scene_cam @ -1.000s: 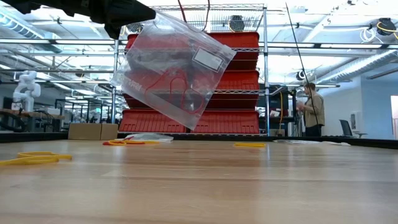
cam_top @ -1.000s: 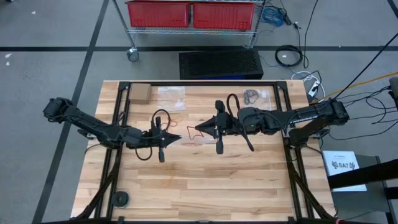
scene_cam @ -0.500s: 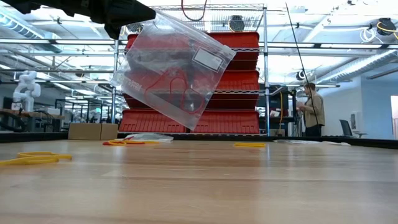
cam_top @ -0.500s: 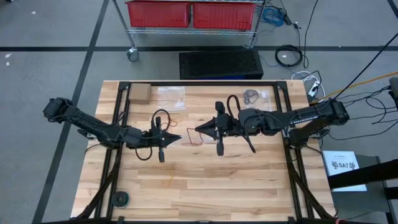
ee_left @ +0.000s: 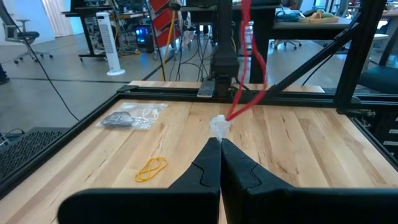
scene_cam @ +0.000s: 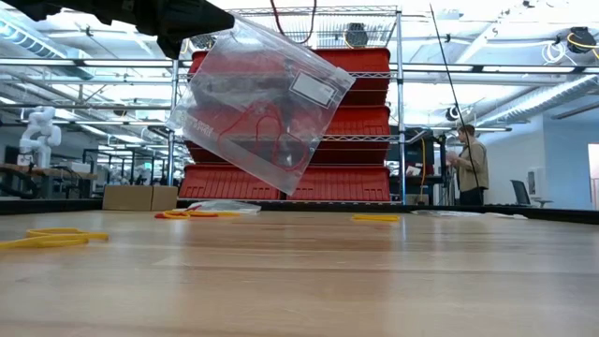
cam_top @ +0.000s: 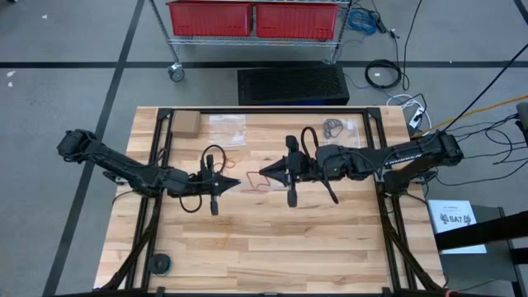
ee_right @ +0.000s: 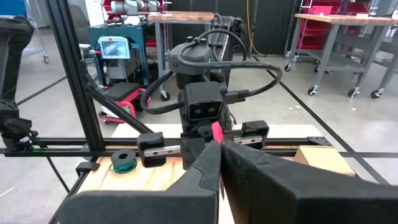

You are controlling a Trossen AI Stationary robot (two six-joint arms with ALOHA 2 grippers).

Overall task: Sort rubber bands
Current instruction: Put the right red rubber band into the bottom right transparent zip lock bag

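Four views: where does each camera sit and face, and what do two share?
High: overhead, facing down on the table; both arms, left fingers, right fingers.
Low: table height, facing the red shelf; left arm holding a bag.
Left wrist: past shut left fingers pinching the bag.
Right wrist: past shut right fingers holding a red band.
Shared: red band in both wrist views.

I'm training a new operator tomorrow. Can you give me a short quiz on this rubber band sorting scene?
1. True or false: the clear bag lies flat on the table.
2. What does the right gripper pinch? A a yellow band; B a red band; C a black cable.
3. Fill in: the loose bands lying nearest the low camera are ____.
Key: 1 false, the left gripper holds it in the air; 2 B; 3 yellow.
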